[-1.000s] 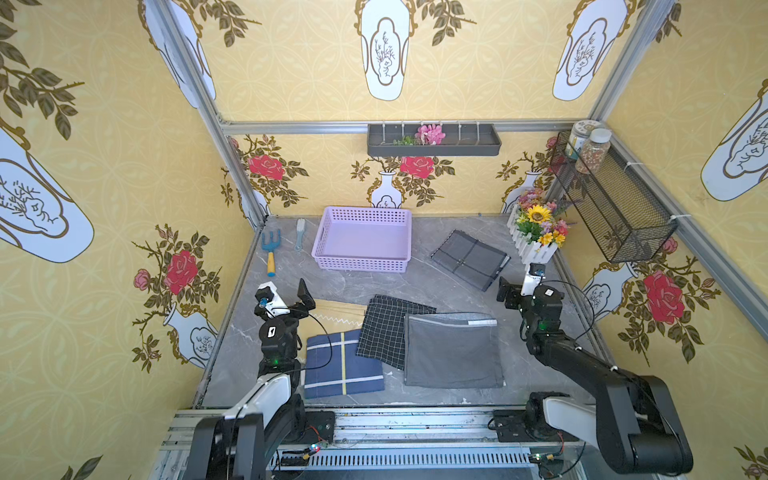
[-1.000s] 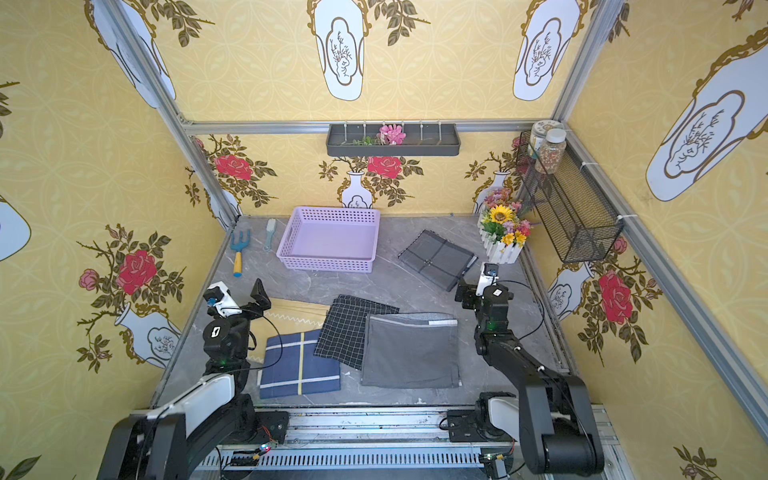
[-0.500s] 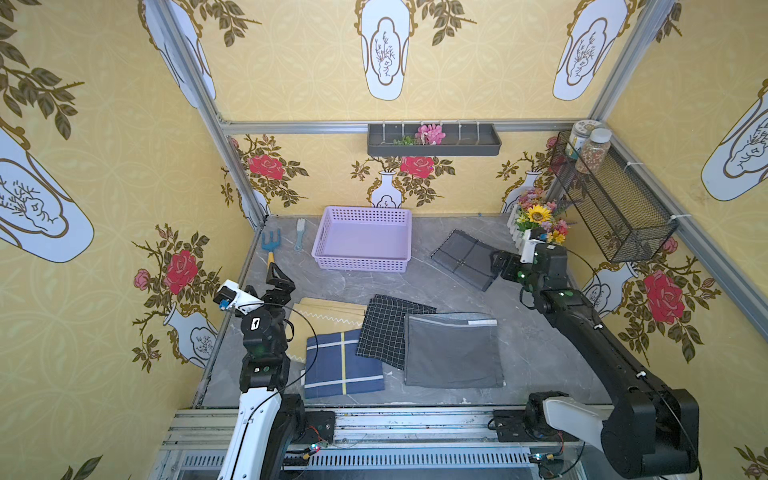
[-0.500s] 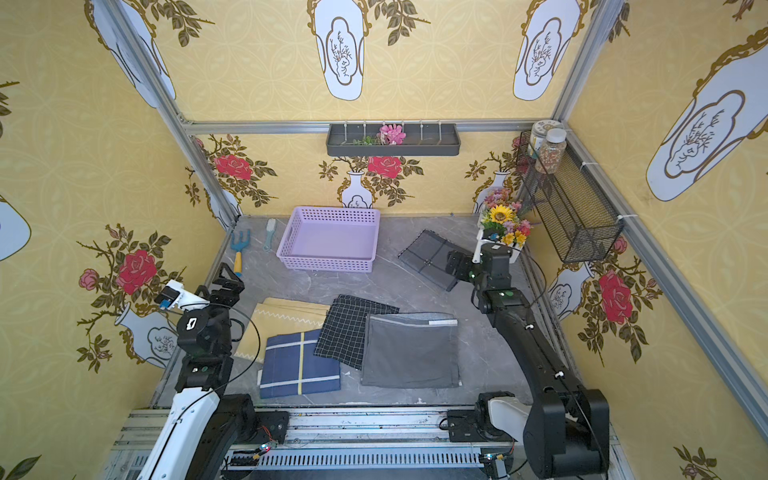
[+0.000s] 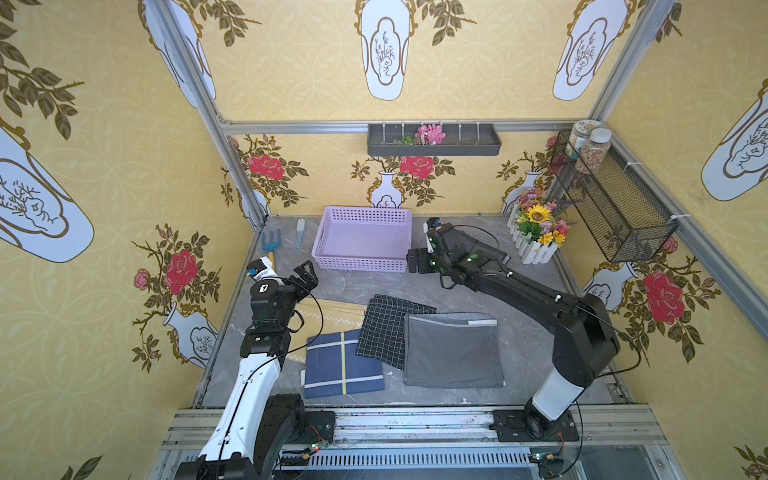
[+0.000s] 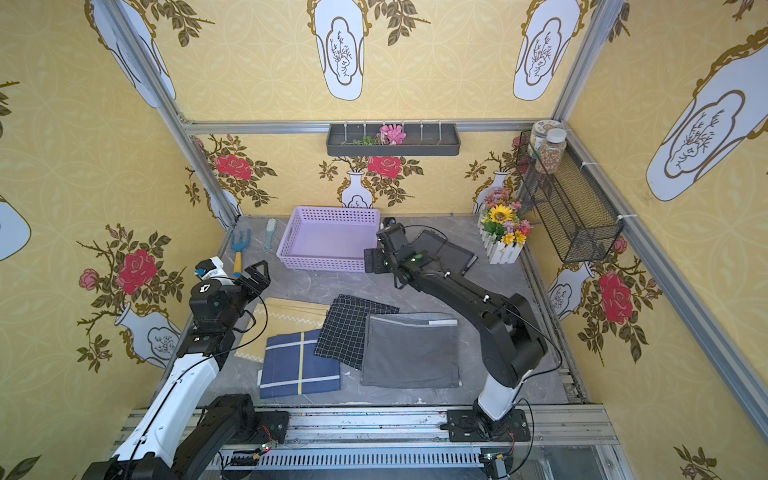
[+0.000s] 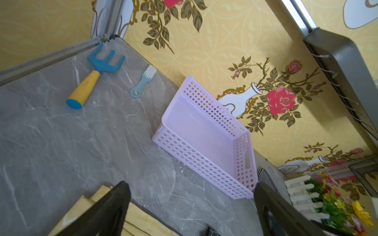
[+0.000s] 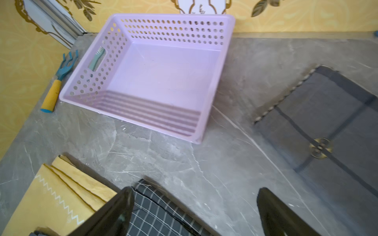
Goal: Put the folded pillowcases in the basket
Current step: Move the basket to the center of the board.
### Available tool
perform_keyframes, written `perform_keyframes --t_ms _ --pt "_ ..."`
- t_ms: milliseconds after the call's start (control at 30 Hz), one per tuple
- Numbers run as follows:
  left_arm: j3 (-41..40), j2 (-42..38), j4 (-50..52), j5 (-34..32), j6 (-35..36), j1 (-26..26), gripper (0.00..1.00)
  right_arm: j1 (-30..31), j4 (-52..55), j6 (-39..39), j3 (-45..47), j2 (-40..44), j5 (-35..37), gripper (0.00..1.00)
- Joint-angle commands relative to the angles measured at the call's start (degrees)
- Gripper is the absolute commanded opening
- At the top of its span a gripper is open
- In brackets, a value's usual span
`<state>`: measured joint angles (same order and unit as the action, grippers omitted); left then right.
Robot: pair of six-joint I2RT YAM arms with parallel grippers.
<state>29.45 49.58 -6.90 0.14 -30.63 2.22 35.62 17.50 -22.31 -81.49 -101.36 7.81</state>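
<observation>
Both grippers gape wide, holding nothing: left gripper (image 5: 304,277) raised near the yellow pillowcase (image 5: 332,312), right gripper (image 5: 414,261) just beside the basket's (image 5: 360,263) near right corner. Navy pillowcase (image 5: 341,366), checked pillowcase (image 5: 386,325) and grey pillowcase (image 5: 453,353) lie nearer.

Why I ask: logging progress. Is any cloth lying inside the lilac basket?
No, in the right wrist view the basket shows only its bare lilac bottom, with nothing lying in it.

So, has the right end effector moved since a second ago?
Yes. The right end effector has swung away from the white flower planter toward the lilac basket, and now sits open beside its near corner.
</observation>
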Motion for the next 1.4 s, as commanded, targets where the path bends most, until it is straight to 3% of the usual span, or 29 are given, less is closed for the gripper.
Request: perform_keyframes --t_ms 0,333,600,800,1167,1367 --pt "-0.51 0.73 0.39 6.32 -1.27 -1.42 1.00 1.61 4.78 -2.17 -7.74 -6.50 4.44 0.97" --pt "-3.13 1.95 0.14 6.10 -2.73 -7.25 1.00 1.24 12.90 -6.71 -23.80 -21.24 7.38 0.97" --pt "-3.74 3.33 -0.06 6.54 -2.86 -8.46 1.00 -2.01 11.57 -8.54 -25.22 -25.00 1.92 0.71" --pt "-3.96 3.85 -0.13 6.21 -2.95 -8.62 1.00 -2.90 12.09 -8.62 -25.84 -26.55 0.19 0.60" --pt "-3.44 5.16 -0.13 6.10 -3.32 -9.68 1.00 -4.90 12.69 -9.71 -23.61 -26.05 -3.60 0.31" --pt "-2.91 5.87 -0.05 5.99 -3.46 -10.94 1.00 -5.78 12.37 -9.48 -20.12 -23.79 -4.46 0.24"
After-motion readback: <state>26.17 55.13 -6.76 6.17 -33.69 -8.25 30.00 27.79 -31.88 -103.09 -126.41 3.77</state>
